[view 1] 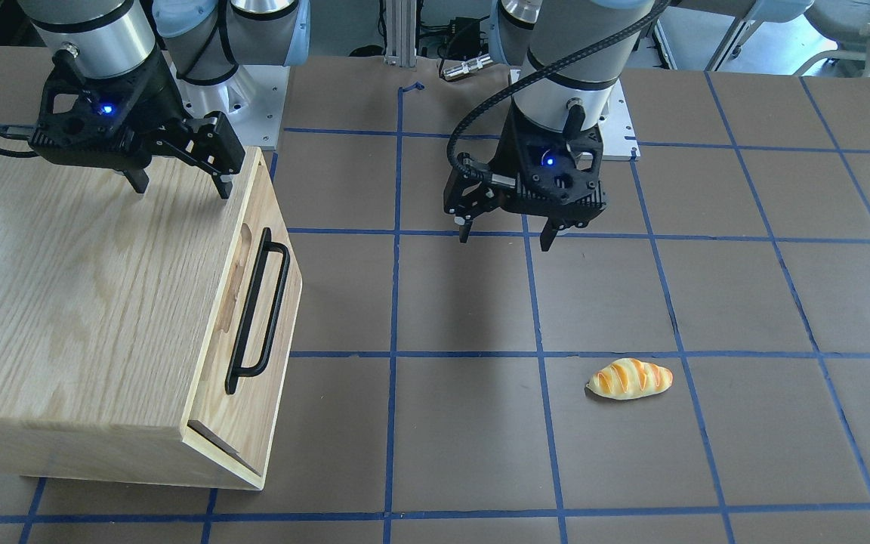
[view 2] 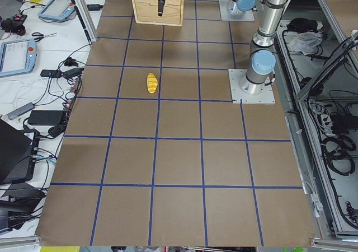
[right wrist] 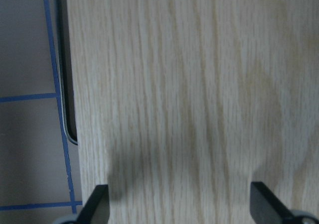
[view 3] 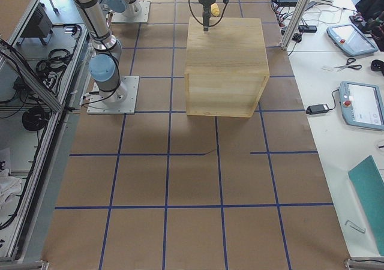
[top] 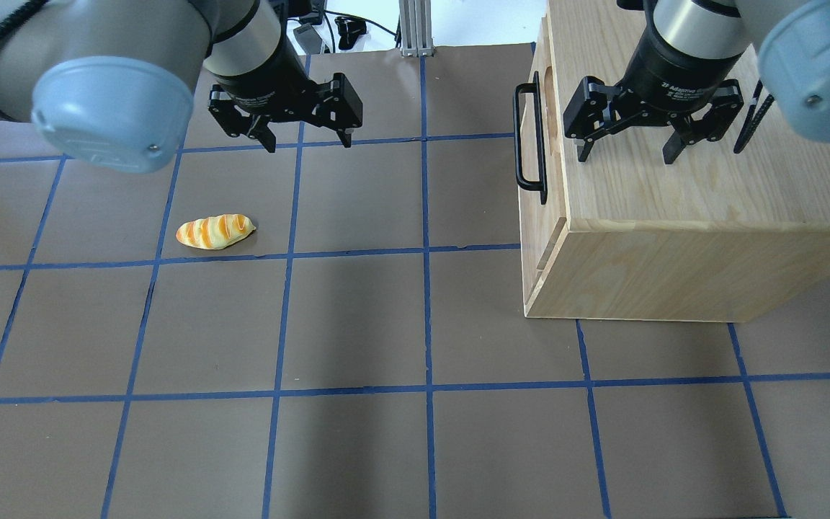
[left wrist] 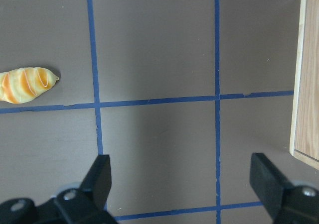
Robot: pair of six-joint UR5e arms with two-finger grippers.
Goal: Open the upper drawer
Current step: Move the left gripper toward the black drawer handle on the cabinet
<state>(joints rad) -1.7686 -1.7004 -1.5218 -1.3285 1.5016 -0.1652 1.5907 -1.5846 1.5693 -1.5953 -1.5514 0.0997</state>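
Note:
The upper drawer point(view 1: 261, 302) is the pale-wood front with a long black bar handle point(view 1: 276, 302) and an oblong notch at its top edge. It sits flush in the oak-grain cabinet point(view 1: 80, 302). In the overhead view the drawer point(top: 550, 205) and its handle point(top: 519, 137) face the table's middle. My right gripper point(view 1: 180, 187) is open and hovers over the cabinet top near its front edge point(top: 625, 156), empty; its wrist view point(right wrist: 182, 206) shows the wood and the handle point(right wrist: 65, 84) at the left. My left gripper point(view 1: 505, 240) is open and empty above the mat point(top: 308, 144).
A striped toy bread roll point(top: 215, 231) lies on the brown mat on my left side, also in the left wrist view point(left wrist: 27, 85). The cabinet's edge point(left wrist: 306, 74) shows at that view's right. Blue tape lines grid the table.

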